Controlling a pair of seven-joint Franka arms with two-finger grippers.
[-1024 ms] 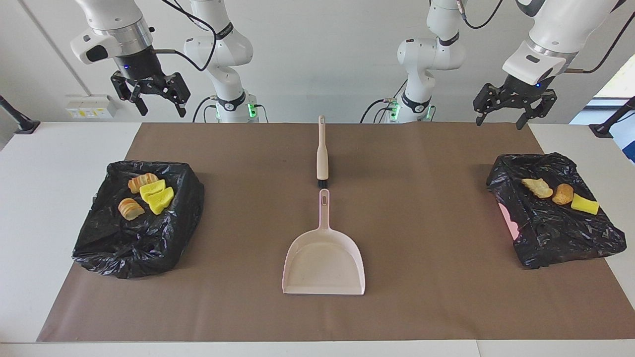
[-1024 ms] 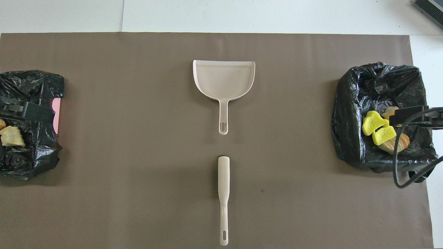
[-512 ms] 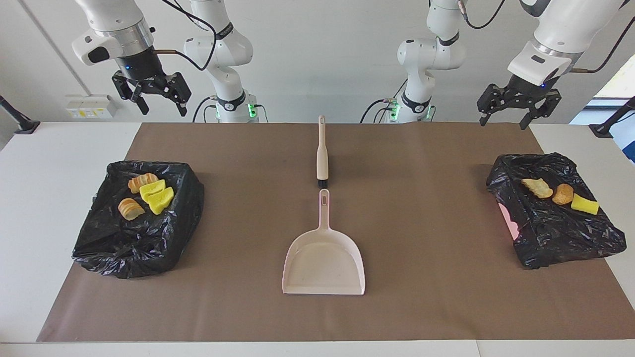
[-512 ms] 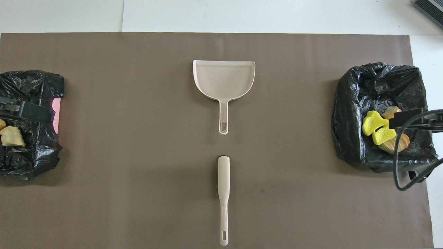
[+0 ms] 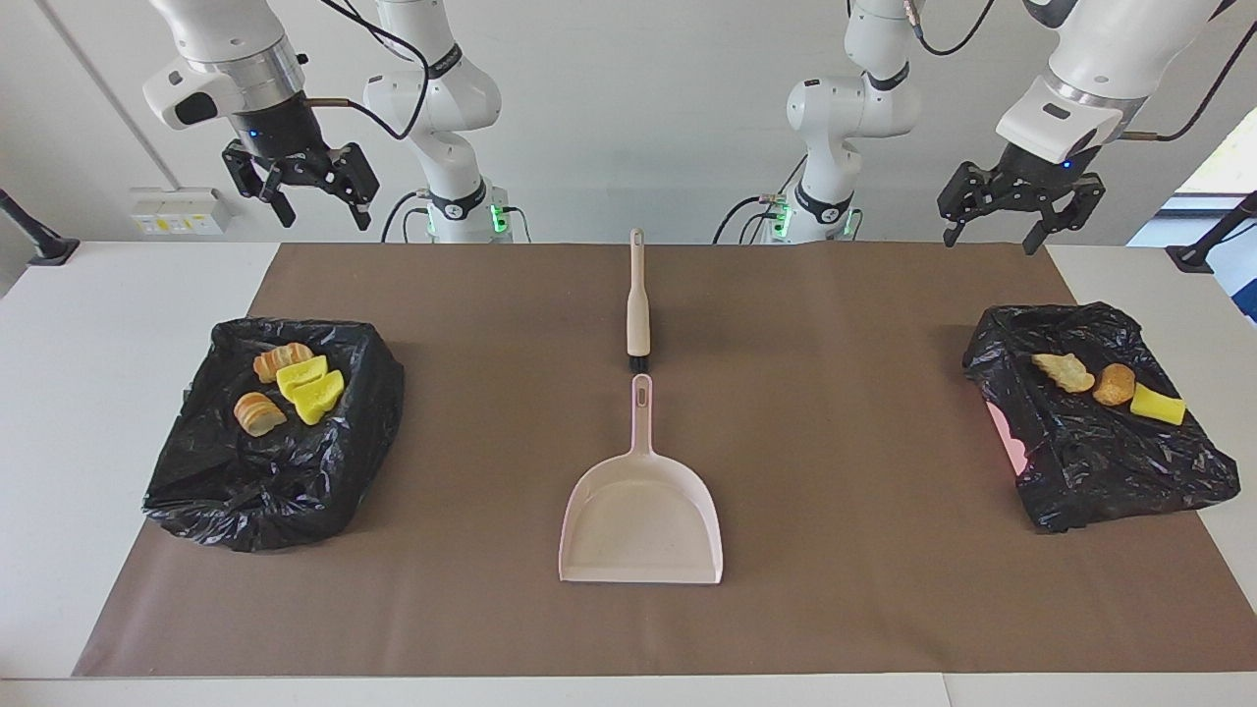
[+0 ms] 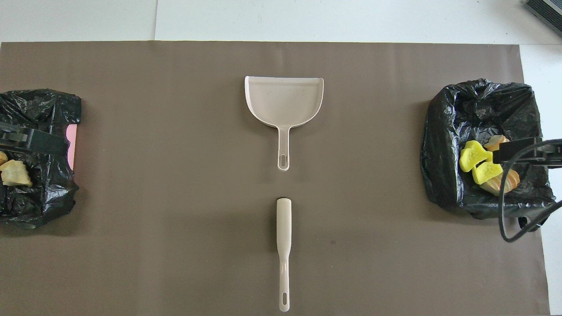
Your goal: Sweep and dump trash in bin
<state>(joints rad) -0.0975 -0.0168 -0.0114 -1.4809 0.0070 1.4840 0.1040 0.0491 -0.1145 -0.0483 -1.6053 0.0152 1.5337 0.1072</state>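
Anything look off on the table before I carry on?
Nothing spilled or damaged. All seven foam chunks already sit in the black-bagged bins: four at the right arm's end, three at the left arm's end. The dustpan and brush lie untouched mid-table; both claws, left and right, hang open and empty.

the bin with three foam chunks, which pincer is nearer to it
Left. The left pincer hangs above that bin; the right pincer is up at the table's other end.

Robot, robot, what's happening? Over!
Left tool and right tool open, raised, empty. Trash in both bins. Dustpan, brush untouched. Nothing blocking.
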